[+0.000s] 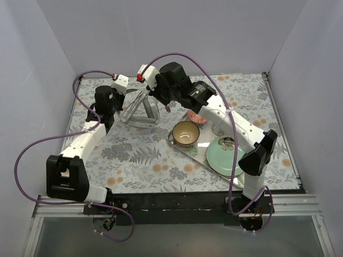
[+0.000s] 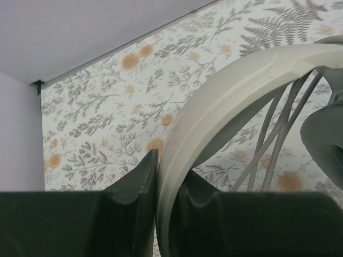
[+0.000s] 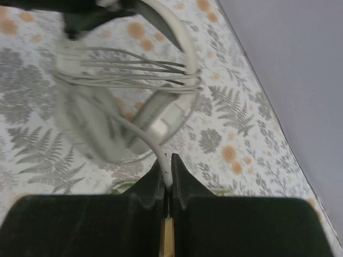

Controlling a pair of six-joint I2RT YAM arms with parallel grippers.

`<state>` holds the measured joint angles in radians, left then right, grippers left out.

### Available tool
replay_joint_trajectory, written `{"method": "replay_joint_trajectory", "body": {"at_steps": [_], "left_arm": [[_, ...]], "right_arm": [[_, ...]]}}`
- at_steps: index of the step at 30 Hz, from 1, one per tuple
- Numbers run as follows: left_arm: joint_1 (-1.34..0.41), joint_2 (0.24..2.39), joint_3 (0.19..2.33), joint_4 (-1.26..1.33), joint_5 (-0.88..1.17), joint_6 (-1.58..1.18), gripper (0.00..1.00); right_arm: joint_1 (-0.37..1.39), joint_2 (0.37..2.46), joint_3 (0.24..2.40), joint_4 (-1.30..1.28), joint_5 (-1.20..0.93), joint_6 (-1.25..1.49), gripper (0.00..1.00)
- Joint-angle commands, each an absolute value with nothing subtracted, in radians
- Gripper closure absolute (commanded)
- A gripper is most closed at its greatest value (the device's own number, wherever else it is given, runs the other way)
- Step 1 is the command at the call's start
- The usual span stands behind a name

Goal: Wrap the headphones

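The grey-white headphones (image 1: 140, 110) are held up at the back of the table, between the two arms. My left gripper (image 2: 167, 176) is shut on the wide headband (image 2: 225, 91). Several turns of the thin grey cable (image 2: 273, 139) cross between the headband's sides. My right gripper (image 3: 167, 168) is shut on the cable (image 3: 155, 147), above the earcups. In the right wrist view the wound cable strands (image 3: 134, 72) lie across the headband, and the left gripper's dark fingers (image 3: 91, 19) show at the top. In the top view the right gripper (image 1: 155, 96) is visible by the headphones.
A metal tray (image 1: 182, 149) at the centre right holds a tan bowl (image 1: 185, 133), a green plate (image 1: 225, 155), a red patterned bowl (image 1: 197, 118) and a glass (image 1: 218, 128). The floral tablecloth (image 1: 139, 160) covers the table. White walls stand close on three sides.
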<state>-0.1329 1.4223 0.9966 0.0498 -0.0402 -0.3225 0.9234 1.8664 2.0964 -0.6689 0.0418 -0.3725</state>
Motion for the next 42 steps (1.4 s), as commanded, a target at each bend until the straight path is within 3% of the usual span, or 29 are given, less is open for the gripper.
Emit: {"method": "replay_joint_trajectory", "body": {"at_steps": [1,4,13,19,22,26,29,32,42], "left_arm": [[-0.153,1.27,1.008,-0.064,0.132,-0.258,1.0],[-0.175,1.23,1.037,-0.19,0.193,-0.285,1.0],[-0.186,1.178,1.172,-0.517,0.44,-0.347,1.0],[-0.184,1.166,1.275,-0.615,0.681,-0.49,1.0],[-0.184,1.167,1.301,-0.6,0.735,-0.557,1.0],[-0.179,1.17,1.327,-0.557,0.787,-0.652,1.0],[-0.178,1.177,1.344,-0.522,0.788,-0.713,1.0],[-0.176,1.178,1.359,-0.503,0.761,-0.738,1.0],[-0.178,1.189,1.374,-0.463,0.635,-0.834,1.0]], "right_arm": [[0.852,1.807,2.071,-0.557,0.211,-0.409,0.99],[0.786,1.815,2.075,-0.545,0.23,-0.402,0.99],[0.622,1.773,1.975,-0.41,0.022,-0.302,0.99],[0.569,1.675,1.728,-0.192,-0.396,-0.262,0.99],[0.566,1.64,1.599,-0.057,-0.495,-0.209,0.99],[0.565,1.629,1.467,0.113,-0.63,-0.099,0.86],[0.565,1.629,1.411,0.257,-0.69,-0.008,0.73],[0.565,1.637,1.362,0.352,-0.7,0.082,0.7],[0.566,1.649,1.244,0.529,-0.689,0.207,0.67]]}}
